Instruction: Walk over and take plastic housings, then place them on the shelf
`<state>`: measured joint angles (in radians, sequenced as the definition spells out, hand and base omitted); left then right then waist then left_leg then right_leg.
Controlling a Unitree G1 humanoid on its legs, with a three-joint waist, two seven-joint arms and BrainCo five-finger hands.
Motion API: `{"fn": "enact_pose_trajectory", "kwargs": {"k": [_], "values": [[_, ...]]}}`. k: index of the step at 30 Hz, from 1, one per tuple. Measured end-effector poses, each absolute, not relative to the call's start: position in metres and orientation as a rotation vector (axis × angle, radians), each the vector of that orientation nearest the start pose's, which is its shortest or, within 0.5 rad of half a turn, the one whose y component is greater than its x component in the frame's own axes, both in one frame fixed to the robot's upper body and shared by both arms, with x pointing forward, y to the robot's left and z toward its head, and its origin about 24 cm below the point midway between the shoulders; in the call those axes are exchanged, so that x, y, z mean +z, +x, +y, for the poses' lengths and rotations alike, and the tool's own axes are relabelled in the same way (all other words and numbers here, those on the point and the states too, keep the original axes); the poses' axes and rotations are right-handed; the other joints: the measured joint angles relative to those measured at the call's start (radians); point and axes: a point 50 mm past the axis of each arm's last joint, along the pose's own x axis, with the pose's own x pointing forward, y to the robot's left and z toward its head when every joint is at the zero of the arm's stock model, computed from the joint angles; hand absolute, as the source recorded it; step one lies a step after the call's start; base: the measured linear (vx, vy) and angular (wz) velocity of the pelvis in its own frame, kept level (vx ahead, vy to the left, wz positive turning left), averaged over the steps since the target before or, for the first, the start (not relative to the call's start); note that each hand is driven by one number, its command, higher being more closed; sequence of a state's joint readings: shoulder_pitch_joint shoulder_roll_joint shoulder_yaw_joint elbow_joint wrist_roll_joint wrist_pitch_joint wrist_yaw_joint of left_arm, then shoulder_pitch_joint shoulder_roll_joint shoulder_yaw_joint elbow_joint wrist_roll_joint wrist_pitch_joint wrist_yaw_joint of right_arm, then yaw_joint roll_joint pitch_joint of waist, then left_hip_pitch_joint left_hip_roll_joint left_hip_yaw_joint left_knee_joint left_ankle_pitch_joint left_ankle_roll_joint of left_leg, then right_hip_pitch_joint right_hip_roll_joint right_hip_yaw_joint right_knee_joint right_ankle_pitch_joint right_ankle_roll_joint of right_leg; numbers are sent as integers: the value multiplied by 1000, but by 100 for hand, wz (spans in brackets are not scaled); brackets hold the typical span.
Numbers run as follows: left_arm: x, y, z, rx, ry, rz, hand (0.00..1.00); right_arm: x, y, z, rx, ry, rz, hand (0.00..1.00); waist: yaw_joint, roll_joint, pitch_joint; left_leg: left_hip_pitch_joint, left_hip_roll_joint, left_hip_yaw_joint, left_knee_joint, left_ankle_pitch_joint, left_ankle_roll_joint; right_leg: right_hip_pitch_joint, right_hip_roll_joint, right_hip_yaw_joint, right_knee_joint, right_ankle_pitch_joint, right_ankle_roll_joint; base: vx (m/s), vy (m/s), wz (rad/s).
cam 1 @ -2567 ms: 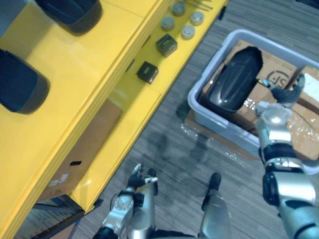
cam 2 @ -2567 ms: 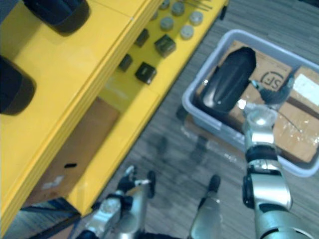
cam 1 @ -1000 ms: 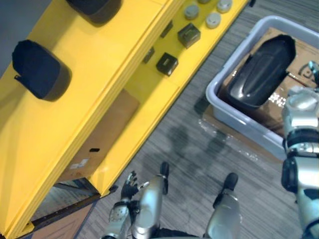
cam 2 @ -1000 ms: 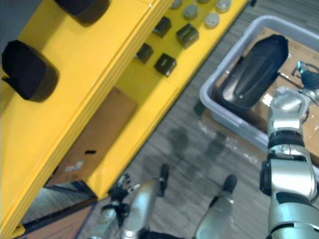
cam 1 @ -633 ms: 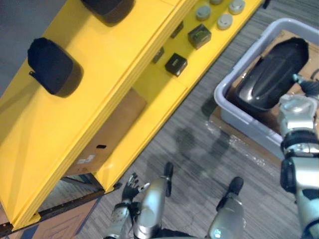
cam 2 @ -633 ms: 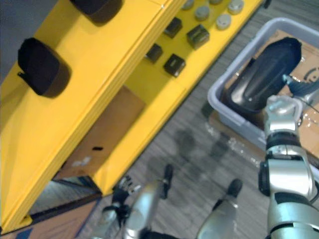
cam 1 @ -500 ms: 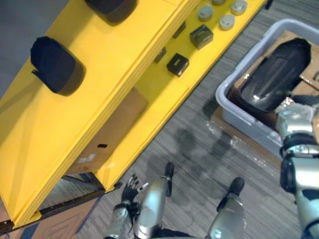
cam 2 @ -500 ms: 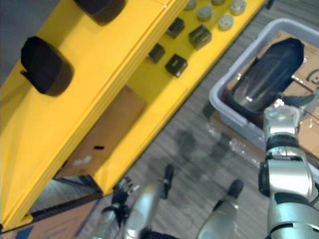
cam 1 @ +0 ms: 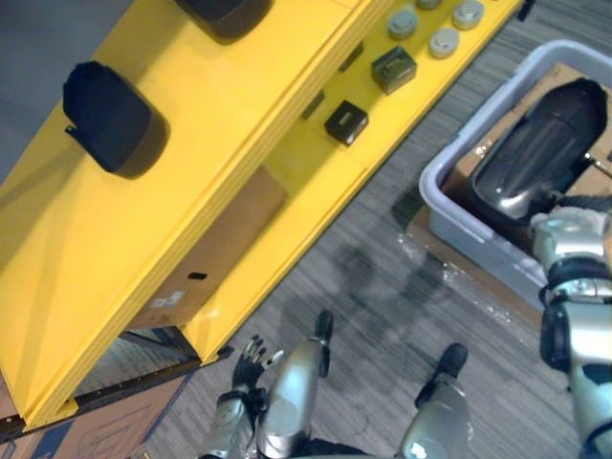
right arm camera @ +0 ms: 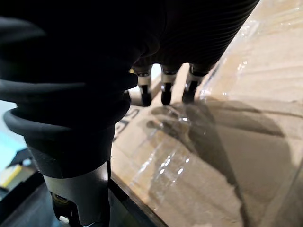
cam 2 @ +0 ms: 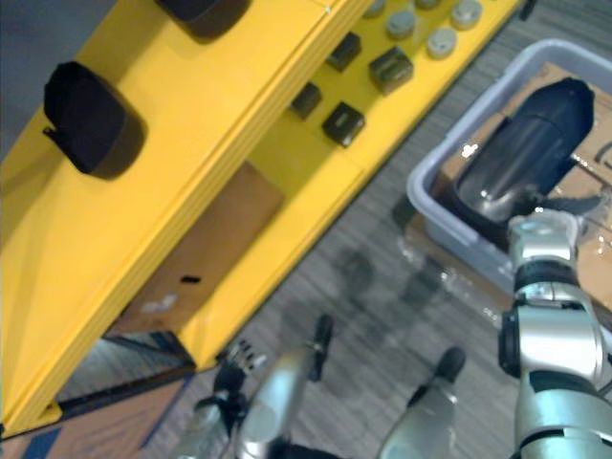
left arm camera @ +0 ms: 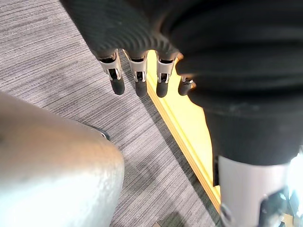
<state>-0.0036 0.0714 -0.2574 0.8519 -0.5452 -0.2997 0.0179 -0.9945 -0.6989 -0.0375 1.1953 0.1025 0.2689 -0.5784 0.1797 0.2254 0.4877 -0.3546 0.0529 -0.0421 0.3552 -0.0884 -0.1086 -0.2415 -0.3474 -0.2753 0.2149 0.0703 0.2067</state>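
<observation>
A glossy black plastic housing (cam 1: 537,153) lies in a grey bin (cam 1: 449,222) on the floor at the right. My right hand (cam 2: 576,204) is over the bin, just beside the housing's near end. Its fingers (right arm camera: 164,92) hang relaxed above film-wrapped cardboard (right arm camera: 213,142) and hold nothing. Two more black housings (cam 1: 110,117) (cam 1: 222,10) rest on the top of the yellow shelf (cam 1: 239,124) at the left. My left hand (cam 1: 251,352) hangs low by the shelf's near end, with its fingers (left arm camera: 137,81) straight and nothing in them.
Small black boxes (cam 1: 346,122) (cam 1: 394,69) and grey round discs (cam 1: 445,41) sit on the lower yellow shelf board. A cardboard box (cam 1: 206,258) stands under the shelf. Grey carpet (cam 1: 382,287) lies between the shelf and the bin.
The whole view has shifted as the camera moved. My right hand has come down closer to the near end of the housing in the bin. The left hand still hangs low.
</observation>
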Motion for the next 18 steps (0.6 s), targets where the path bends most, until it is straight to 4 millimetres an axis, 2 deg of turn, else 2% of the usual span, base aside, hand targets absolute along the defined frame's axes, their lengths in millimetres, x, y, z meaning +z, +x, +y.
{"fn": "enact_pose_trajectory", "kwargs": {"k": [7, 9, 13, 15, 18], "values": [[-113, 181, 143, 91, -312, 590, 0, 167, 338, -385, -1002, -543, 344, 100, -1, 0, 0, 6, 2, 1, -14, 8, -3, -2, 1, 0, 0, 0, 0, 0, 0, 0], [-112, 181, 143, 89, -309, 581, 0, 168, 337, -386, -982, -705, 384, 100, -3, 0, 0, 7, 6, 1, -18, 13, -7, -3, 5, -1, -1, 0, -1, 0, 0, 0], [-105, 187, 137, 41, -295, 534, 0, 173, 337, -387, -951, -909, 451, 100, -2, 0, 0, 18, 7, 0, -32, 16, -8, 3, 6, -1, -6, 0, -2, 0, 0, 0], [-96, 190, 134, 19, -320, 489, 0, 173, 337, -388, -931, -985, 476, 100, -7, 0, 0, 24, 7, -1, -33, 16, -8, 16, 6, -8, -11, 0, -2, 9, 6, 5], [-67, 202, 115, -48, -452, 359, 0, 175, 337, -388, -908, -1055, 490, 100, -14, -1, 1, 28, 8, -12, -31, 16, -8, 36, 8, -25, -17, 1, -2, 2, 12, 11]]}}
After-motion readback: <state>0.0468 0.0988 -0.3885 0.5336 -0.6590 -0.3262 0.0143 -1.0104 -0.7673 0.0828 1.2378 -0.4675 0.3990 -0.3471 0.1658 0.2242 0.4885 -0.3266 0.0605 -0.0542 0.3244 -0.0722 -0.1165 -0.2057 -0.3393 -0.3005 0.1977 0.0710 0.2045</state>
